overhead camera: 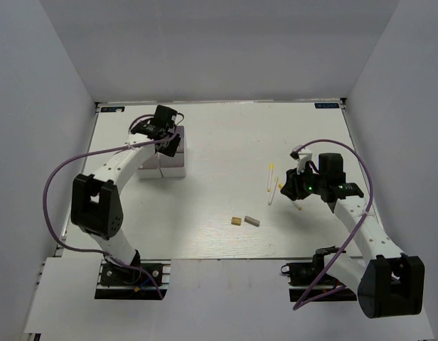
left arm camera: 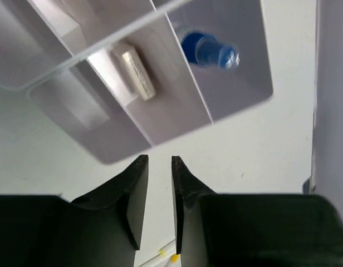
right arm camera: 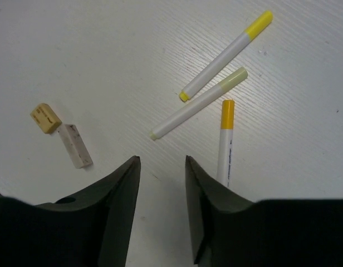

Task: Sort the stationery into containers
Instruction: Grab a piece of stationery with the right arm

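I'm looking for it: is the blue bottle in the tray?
In: the clear blue bottle sits inside one compartment of the white tray.

place: robotics lab test cell | evidence: white table [overhead camera: 205, 227] boxed by plain pale panels [overhead camera: 34, 106] on three sides | left arm [overhead camera: 109, 177], right arm [overhead camera: 361, 227] bolted at its near edge | purple cables [overhead camera: 52, 185]

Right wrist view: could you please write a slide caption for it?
Open, empty right claw beside three yellow-tipped sticks; tan eraser and grey eraser at left.

A white table [overhead camera: 226, 153] stands boxed in by plain pale grey walls [overhead camera: 219, 50] under soft, even light.
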`<move>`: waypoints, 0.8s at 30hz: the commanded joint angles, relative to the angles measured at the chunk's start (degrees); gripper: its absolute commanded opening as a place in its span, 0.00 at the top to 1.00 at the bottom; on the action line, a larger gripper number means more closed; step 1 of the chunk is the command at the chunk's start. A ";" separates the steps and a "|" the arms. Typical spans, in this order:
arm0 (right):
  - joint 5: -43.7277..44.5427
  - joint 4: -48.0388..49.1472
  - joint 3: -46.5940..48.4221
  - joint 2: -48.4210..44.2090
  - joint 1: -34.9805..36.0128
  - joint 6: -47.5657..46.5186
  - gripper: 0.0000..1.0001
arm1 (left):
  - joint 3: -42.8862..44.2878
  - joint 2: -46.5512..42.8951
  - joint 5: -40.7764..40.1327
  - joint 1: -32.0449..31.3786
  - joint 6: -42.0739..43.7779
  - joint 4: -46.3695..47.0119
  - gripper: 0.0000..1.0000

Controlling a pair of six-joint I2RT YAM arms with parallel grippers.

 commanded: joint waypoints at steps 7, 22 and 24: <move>5.38 0.20 4.09 7.81 0.16 -2.07 0.49 | -21.51 -28.39 12.46 -0.91 24.79 12.33 0.21; 17.68 -4.01 17.11 27.68 2.70 3.22 0.59 | -35.76 -50.62 26.51 -0.20 35.71 9.26 0.01; 18.13 -4.36 16.06 27.68 2.97 1.28 0.57 | -37.96 -52.57 27.05 -0.20 35.19 9.79 0.01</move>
